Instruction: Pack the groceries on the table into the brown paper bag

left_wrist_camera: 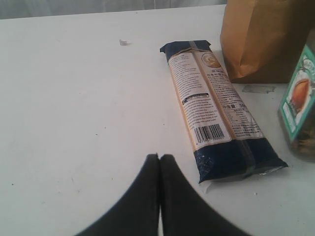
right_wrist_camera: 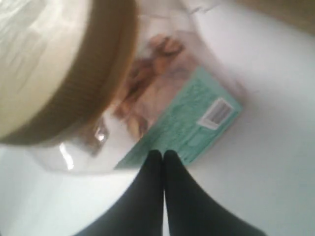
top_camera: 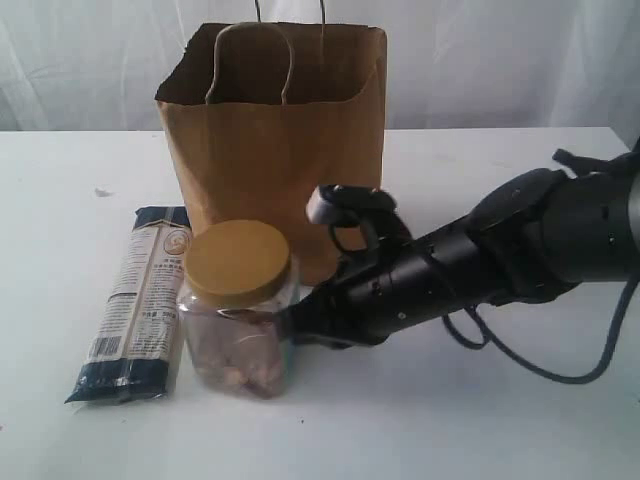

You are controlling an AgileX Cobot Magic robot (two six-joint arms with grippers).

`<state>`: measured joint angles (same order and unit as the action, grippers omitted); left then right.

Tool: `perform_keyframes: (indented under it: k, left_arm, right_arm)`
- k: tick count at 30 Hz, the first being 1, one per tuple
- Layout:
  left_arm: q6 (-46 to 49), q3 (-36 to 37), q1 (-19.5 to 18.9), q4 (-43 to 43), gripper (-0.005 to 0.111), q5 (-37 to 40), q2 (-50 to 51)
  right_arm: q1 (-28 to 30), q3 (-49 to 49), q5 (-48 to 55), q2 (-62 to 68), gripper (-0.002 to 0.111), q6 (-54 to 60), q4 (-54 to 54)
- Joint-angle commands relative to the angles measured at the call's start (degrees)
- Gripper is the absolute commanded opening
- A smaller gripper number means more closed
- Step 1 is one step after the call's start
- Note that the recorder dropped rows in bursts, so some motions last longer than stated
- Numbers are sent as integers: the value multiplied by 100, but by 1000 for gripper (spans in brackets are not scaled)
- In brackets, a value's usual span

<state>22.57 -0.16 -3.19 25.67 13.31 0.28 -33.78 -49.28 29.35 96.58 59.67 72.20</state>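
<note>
A white tabletop point(top_camera: 480, 420) with faint smudges fills the scene, and a pale curtain point(top_camera: 500, 60) hangs behind it.

Nearest the front stands the clear yellow-lidded jar point(top_camera: 238, 320). It is upright, its long axis vertical and its lid point(top_camera: 237, 262) facing up, with brownish contents showing through the wall. A green label point(right_wrist_camera: 187, 128) with a barcode covers the side turned toward the right arm.

The right gripper point(right_wrist_camera: 163, 153) reaches in low from the right. Its two black fingers are pressed together with nothing between them, and the tips sit right at the labelled side of the jar. They touch it.

Just beside the jar, on its left, lies the long navy-beige pasta packet point(top_camera: 135, 305), flat on the table. Its long axis runs from front to back, the far end angled slightly toward the right. Both ends are navy, the middle is beige with printed text, and a barcode sits close to the near end.

The left gripper point(left_wrist_camera: 159, 156) hangs above bare table close to that near end. Its fingers are also pressed together and hold nothing.

Behind the jar and near it, the brown paper bag point(top_camera: 275, 150) stands upright, its mouth open toward the ceiling and its cord handles point(top_camera: 250, 50) rising at the rim. The far end of the packet stops close to the bag's lower left corner.

A small white crumb point(top_camera: 100, 192) lies on the table farther left, well apart from everything else.
</note>
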Motion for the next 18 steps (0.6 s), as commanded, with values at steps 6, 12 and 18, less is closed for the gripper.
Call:
perform_keyframes:
  k: [6,12,18]
  left_arm:
    - [-29,16,-5,40,0,14,-28]
    - [-29,16,-5,40,0,14,-28]
    - [-29,16,-5,40,0,14,-28]
  right_arm:
    - [-228,0,-275,-1,0,262,247]
    - [-228,377,-561,-103,0,556,135]
    - [-228,1228,-1264,-674,0,1620,135]
